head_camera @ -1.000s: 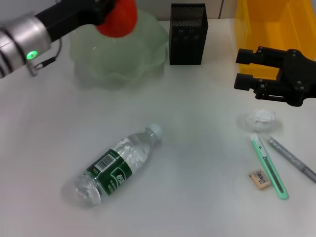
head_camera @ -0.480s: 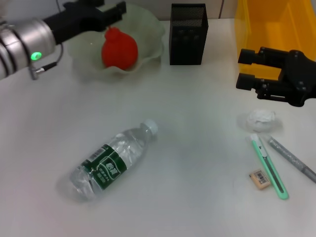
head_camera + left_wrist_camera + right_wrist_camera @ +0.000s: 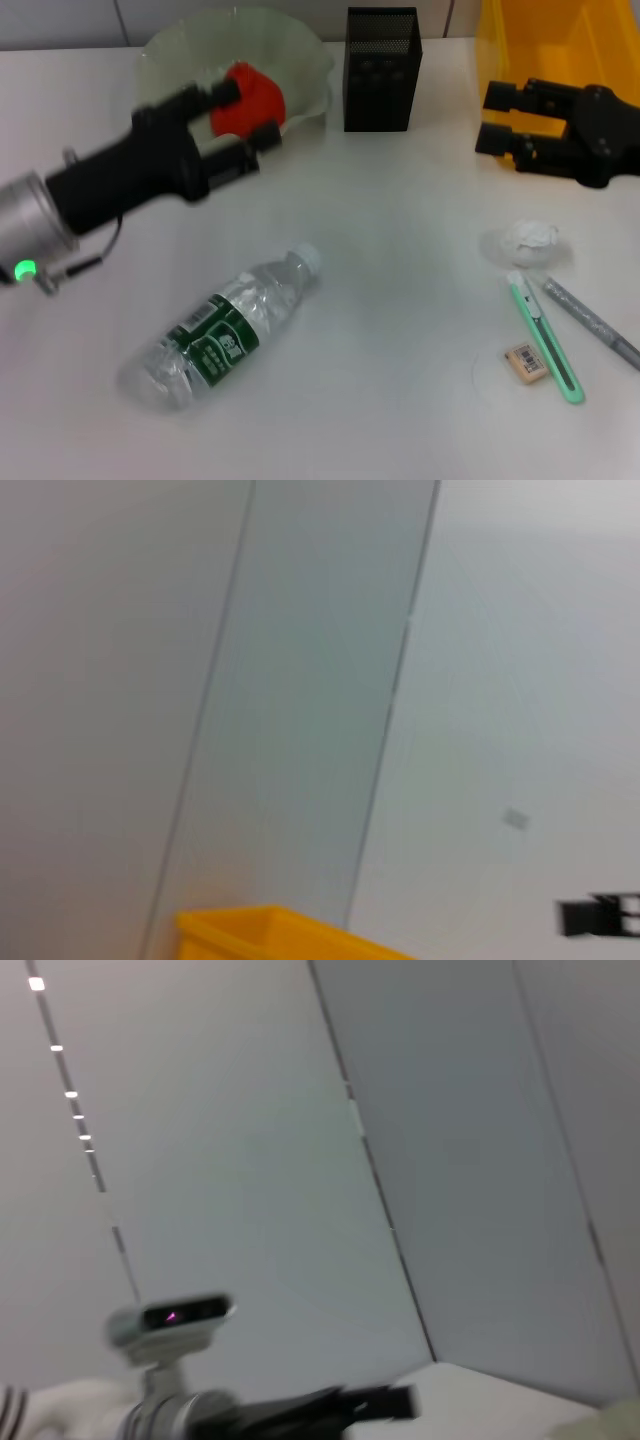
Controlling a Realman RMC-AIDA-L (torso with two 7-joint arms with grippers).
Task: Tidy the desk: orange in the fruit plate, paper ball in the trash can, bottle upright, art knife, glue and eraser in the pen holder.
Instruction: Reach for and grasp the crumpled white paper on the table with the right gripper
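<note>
Orange (image 3: 250,95) sits in fruit plate (image 3: 300,50). Left gripper (image 3: 240,125) empty, fingers spread, beside plate. Right gripper (image 3: 497,120) spread above paper ball (image 3: 528,242). Bottle (image 3: 220,340) on side: light, slippery, crushable; grasp mid-body.

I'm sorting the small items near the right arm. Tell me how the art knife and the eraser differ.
The art knife is long and slender, while the eraser is a short, stubby block. The art knife is mint green; the eraser is tan with a printed label. The art knife runs diagonally across the table; the eraser sits beside its lower end. Both lie flat on the white table, untouched by either pincer.
</note>
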